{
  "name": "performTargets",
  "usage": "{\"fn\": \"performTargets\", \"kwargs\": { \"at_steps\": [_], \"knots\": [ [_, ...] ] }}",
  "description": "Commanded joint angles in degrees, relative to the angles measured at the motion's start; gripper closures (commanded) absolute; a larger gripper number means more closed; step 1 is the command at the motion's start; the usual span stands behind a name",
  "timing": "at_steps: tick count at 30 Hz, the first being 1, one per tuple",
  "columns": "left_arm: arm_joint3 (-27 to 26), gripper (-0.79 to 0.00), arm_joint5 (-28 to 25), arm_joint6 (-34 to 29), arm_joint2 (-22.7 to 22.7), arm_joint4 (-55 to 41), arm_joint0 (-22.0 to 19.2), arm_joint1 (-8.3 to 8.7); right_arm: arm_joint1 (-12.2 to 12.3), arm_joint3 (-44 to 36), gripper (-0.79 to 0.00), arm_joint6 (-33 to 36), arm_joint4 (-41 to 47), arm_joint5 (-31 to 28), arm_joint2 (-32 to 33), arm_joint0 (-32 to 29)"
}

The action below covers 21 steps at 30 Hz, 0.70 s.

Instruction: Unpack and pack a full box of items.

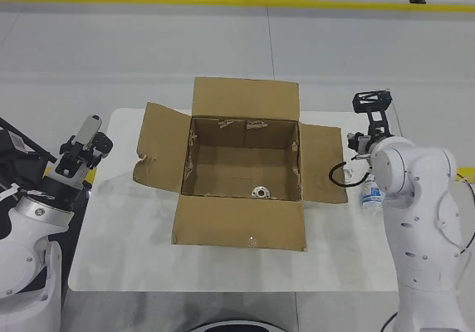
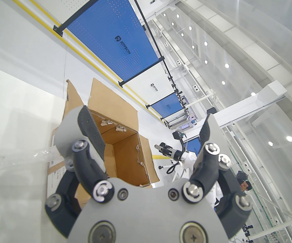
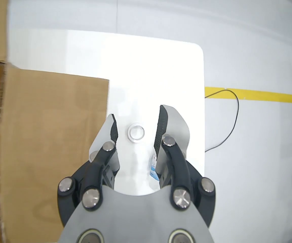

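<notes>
I have the white table [image 1: 121, 249] under both arms. The box [image 1: 237, 224] sits open at its middle with all four flaps folded outward. My left gripper [image 2: 146, 113] is at the table's left edge, near the box's left flap, and is tipped up so that it looks across the box toward the far arm. Its fingers are spread wide, released and empty. My right gripper [image 3: 137, 112] hangs over the table's right side, past the right flap, pointing down. Its fingers are also parted, one on each side of the bottle [image 3: 135, 132] below it. I can see a gap between each pad and the cap, so it grips nothing. The bottle stands upright on the table near the right flap, clear with a blue label, and in the top view the right arm partly covers it. Inside the box, a small silver ring [image 1: 260, 192] lies on the floor close to the near wall.
</notes>
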Motion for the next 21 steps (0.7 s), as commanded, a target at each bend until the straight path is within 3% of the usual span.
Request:
{"fn": "performTargets", "kwargs": {
  "at_steps": [1,4,5,7,10,16,21],
  "knots": [
    [0.00,-0.785,0.00,0.00,0.00,0.00,0.00,0.00,-0.22,-2.93,-0.391,0.66,3.85,-1.48,-1.08,0.63],
    [0.00,-0.785,0.00,0.00,0.00,0.00,0.00,0.00,-0.60,-5.52,-0.400,2.65,10.35,-3.66,-3.12,1.86],
    [0.00,-0.785,0.00,0.00,0.00,0.00,0.00,0.00,-0.71,-5.99,-0.449,3.28,12.18,-4.38,-3.87,2.45],
    [0.00,-0.785,0.00,0.00,0.00,0.00,0.00,0.00,-0.93,-5.86,-0.465,5.05,16.20,-6.08,-5.52,3.78],
    [0.00,-0.785,0.00,0.00,0.00,0.00,0.00,0.00,-1.31,-4.65,-0.594,7.62,19.50,-7.42,-8.86,6.17],
    [0.00,-0.785,0.00,0.00,0.00,0.00,0.00,0.00,-2.48,0.04,-0.767,10.24,21.51,-5.68,-16.66,10.91],
    [0.00,-0.785,0.00,0.00,0.00,0.00,0.00,0.00,-3.60,3.51,-0.785,11.29,22.55,-2.64,-21.82,14.19]
  ]
}}
